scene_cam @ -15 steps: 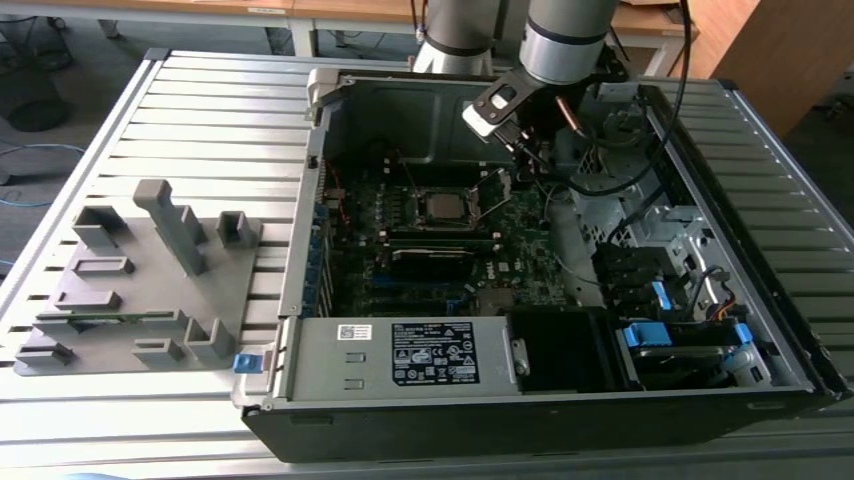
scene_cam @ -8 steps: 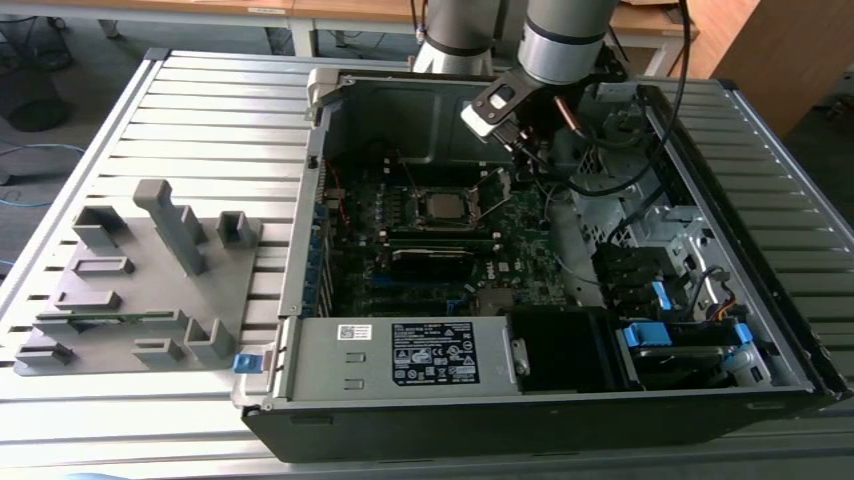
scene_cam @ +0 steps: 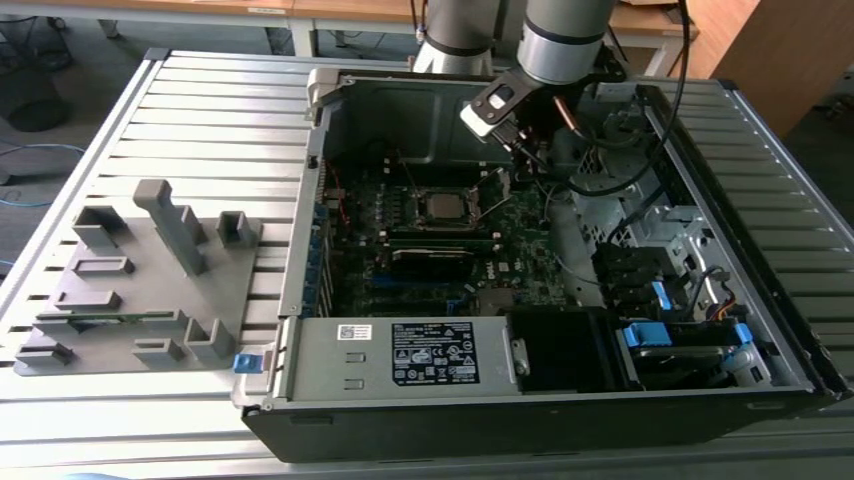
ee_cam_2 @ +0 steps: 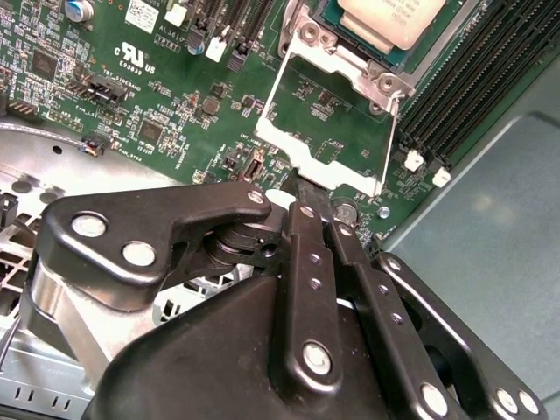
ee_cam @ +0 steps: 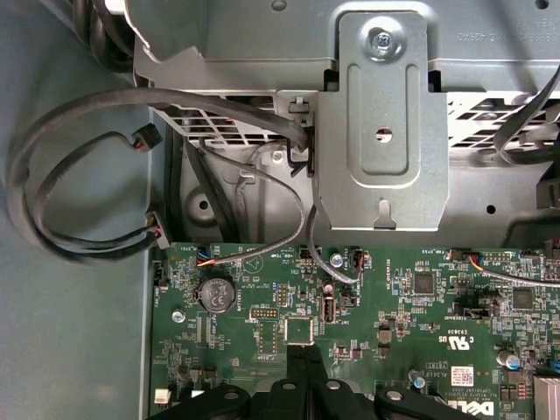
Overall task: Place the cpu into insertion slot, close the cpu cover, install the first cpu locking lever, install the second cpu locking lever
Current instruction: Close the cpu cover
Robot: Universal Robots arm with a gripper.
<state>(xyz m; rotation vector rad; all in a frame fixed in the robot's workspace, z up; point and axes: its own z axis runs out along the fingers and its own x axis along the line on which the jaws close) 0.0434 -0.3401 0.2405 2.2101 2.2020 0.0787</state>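
Gripper (ee_cam_2: 303, 186), closed tight, touches one open cpu cover (ee_cam_2: 332, 171) beside one seated cpu (ee_cam_2: 394, 22).

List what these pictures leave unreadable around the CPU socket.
cpu: cut off by the top edge in the second wrist view.
cpu cover: near edge hidden behind the gripper in the second wrist view.
locking levers: too thin in the exterior view to judge their position.

Grey fixture block (scene_cam: 140, 285) sits beside open computer case (scene_cam: 534, 425).
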